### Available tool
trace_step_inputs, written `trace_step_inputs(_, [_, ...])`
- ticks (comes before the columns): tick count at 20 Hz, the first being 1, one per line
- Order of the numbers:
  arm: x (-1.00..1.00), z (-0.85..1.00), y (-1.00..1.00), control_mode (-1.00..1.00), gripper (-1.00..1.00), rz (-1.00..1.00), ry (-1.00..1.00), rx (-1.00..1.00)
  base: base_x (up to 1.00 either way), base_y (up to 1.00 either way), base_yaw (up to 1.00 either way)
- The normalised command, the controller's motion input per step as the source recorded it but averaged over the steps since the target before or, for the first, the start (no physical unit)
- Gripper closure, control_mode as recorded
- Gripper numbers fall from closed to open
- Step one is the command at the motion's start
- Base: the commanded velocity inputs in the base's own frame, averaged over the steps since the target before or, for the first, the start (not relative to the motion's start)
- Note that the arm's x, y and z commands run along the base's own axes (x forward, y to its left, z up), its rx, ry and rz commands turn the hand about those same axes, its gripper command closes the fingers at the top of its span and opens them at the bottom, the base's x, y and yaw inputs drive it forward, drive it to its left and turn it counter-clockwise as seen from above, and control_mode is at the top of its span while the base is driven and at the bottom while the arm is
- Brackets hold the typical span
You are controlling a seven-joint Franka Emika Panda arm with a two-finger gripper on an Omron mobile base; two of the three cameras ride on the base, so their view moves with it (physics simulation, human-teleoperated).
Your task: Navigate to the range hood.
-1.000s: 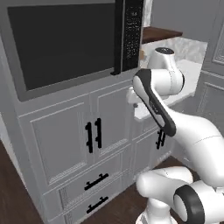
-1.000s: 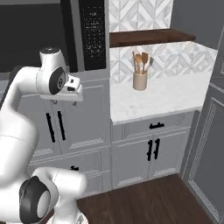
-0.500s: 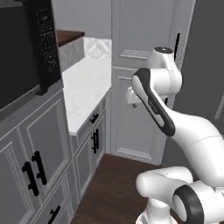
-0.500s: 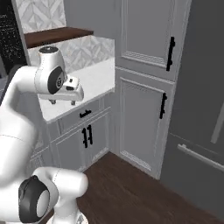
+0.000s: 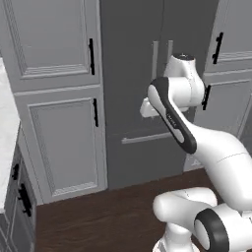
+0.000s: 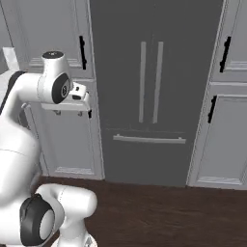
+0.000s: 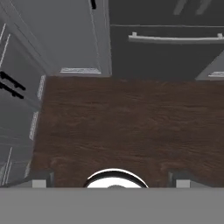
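Dark wood floor [image 7: 122, 127] below, grey refrigerator [image 6: 154, 91] at twelve o'clock; end effector [image 7: 112, 178] spread wide, holding nothing.

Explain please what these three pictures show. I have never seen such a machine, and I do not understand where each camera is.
It is a rendered kitchen with a white robot arm on a driving base. Two cameras ride on that base, behind the arm to its left and right. Both look at a dark grey refrigerator between pale tall cabinets. The third camera sits on the hand and looks down at the dark wooden floor. The gripper has its jaws wide apart and holds nothing. A white countertop edge shows at the left.
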Motion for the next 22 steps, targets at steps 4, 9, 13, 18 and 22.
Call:
trace_step_inputs(4, [0.00,0.00,0.00,1.00,-1.00,0.00,0.00,0.00,0.00,0.00,-0.95])
trace_step_inputs(9, [0.00,0.00,0.00,1.00,-1.00,0.00,0.00,0.00,0.00,0.00,-0.95])
trace_step_inputs(13, [0.00,0.00,0.00,1.00,-1.00,0.00,0.00,0.00,0.00,0.00,-0.96])
trace_step_inputs(18, [0.00,0.00,0.00,1.00,-1.00,0.00,0.00,0.00,0.00,0.00,-0.95])
trace_step_inputs(22, [0.00,0.00,0.00,1.00,-1.00,0.00,0.00,0.00,0.00,0.00,-0.95])
